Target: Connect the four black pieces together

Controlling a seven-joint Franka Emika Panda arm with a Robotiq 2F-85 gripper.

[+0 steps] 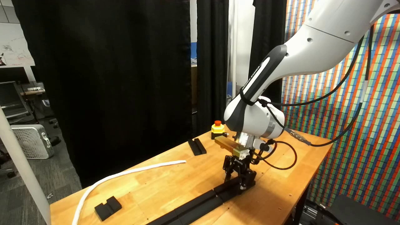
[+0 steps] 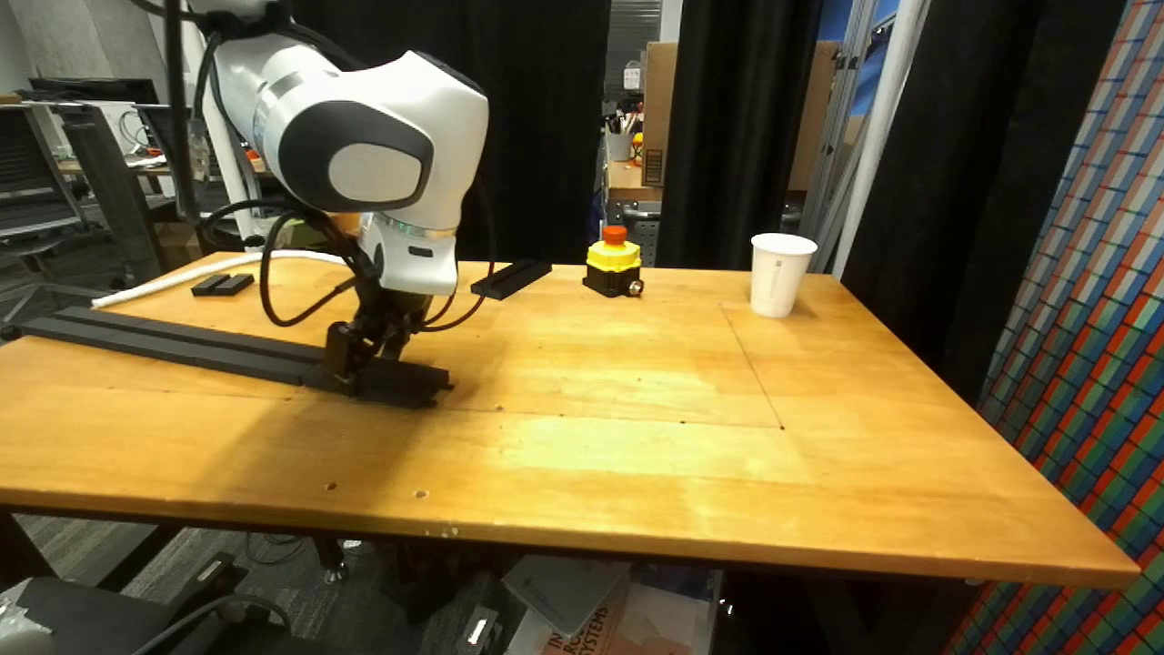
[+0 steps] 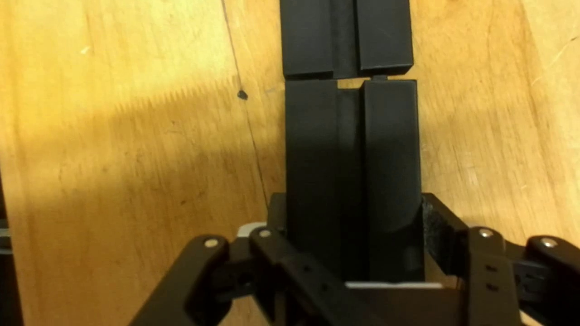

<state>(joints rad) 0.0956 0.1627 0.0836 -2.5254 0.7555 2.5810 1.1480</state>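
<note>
"SYSTEMS" on printed paper point(image 2: 627, 619); lettering point(image 1: 252, 76) on arm point(image 1: 325, 43) too small to read.

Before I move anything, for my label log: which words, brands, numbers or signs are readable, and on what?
"SYSTEMS": pale printed sheet under the brown wooden table.
"IN", perhaps partial: same sheet.
"RO", perhaps partial: same sheet.
Too small or blurred to read: marks on the white robot arm, black gripper, white paper cup, brown cardboard box, whiteboard.

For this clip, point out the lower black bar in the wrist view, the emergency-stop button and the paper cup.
Lower black bar point(image 3: 351, 170), wrist view: floor of its groove.
Emergency-stop button point(image 2: 615, 258), in an exterior view: yellow housing.
Paper cup point(image 2: 778, 282), in an exterior view: white side wall.
</note>
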